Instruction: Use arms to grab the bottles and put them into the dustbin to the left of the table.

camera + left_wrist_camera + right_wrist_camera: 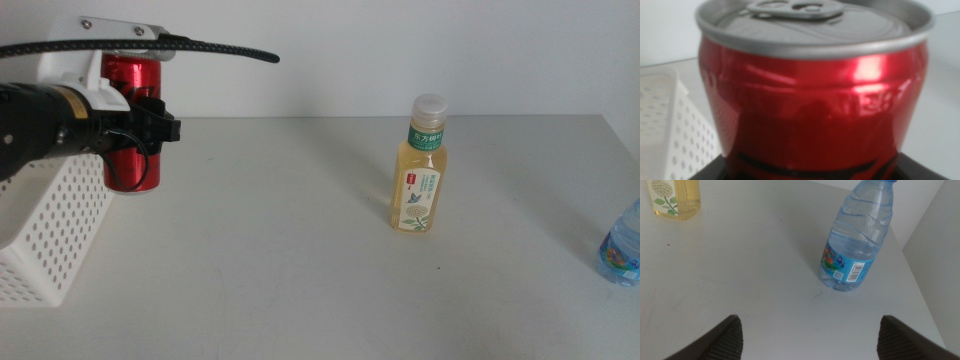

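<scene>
My left gripper (150, 130) is shut on the red soda can (132, 160) and holds it upright at the right edge of the white perforated dustbin (50, 235), at the table's left. In the left wrist view the can (810, 95) fills the picture between the dark jaws, with the dustbin (670, 130) beside it. The yellow tea bottle (418, 170) stands right of the middle of the table. The clear water bottle (622, 245) stands at the right edge. My right gripper (812, 340) is open and empty, short of the water bottle (855, 235).
The pale table (280, 260) runs to a white wall at the back. The tea bottle's base (675, 197) shows in a corner of the right wrist view. The table's right edge lies just past the water bottle.
</scene>
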Controlling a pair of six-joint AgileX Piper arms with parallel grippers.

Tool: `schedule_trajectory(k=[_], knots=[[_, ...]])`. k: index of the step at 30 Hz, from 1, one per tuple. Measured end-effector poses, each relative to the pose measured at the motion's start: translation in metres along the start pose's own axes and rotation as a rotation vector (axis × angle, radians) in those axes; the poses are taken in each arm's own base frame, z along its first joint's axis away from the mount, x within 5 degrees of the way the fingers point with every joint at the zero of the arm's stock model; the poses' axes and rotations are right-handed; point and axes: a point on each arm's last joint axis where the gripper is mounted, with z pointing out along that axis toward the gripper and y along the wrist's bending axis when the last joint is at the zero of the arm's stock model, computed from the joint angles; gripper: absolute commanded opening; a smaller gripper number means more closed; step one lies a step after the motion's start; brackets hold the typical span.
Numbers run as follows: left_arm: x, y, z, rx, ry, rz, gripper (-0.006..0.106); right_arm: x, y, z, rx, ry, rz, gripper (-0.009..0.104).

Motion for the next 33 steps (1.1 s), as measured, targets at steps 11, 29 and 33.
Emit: schedule_trajectory(k=[11,29,33], knots=[[0.000,0.000,-0.019,-0.003,0.181,-0.072,-0.002,0.000,0.000,0.000,0.000,0.000,0.000,0.085],[-0.053,0.105,-0.024,-0.094,0.540,-0.106,-0.002,0.000,0.000,0.000,0.000,0.000,0.000,0.085],[-0.043,0.132,-0.011,-0.116,0.633,-0.158,-0.002,0.000,0.000,0.000,0.000,0.000,0.000,0.085]])
